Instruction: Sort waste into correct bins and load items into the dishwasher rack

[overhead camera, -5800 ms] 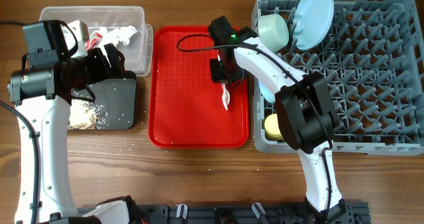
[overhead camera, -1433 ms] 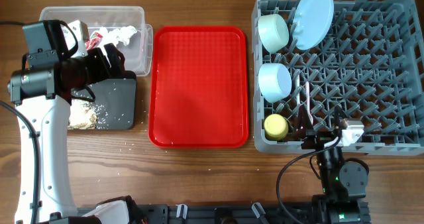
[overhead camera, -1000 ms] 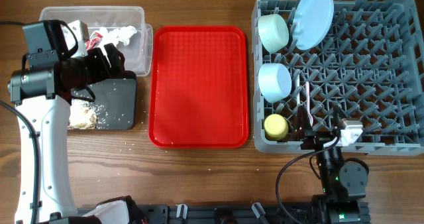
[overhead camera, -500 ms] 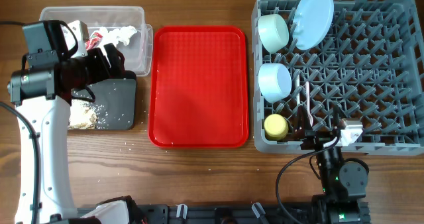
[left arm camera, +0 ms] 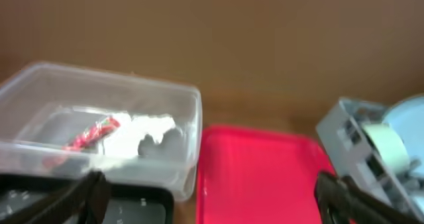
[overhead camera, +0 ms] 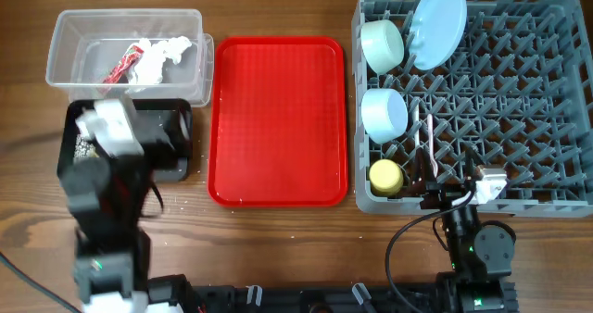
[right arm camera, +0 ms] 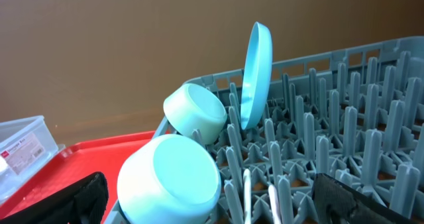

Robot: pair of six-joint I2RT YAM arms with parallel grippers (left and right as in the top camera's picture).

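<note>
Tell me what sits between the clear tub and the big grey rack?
The red serving tray lies between them, on the wooden table; the overhead view shows it best.

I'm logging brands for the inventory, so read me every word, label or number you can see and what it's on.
Nothing here can be read.
Sticker on the clear tub: printed lines, too small to read.
Red wrapper: any print is too blurred to read.

You've got a flat red serving tray (overhead camera: 278, 118) centre-left in the overhead frame, long side running top to bottom, lying flat on the wooden table (overhead camera: 278, 248). Wood grain shows along the lower edge and the far left. In both wrist views, a plain brown backdrop (left arm camera: 232, 32) fills the upper half.
</note>
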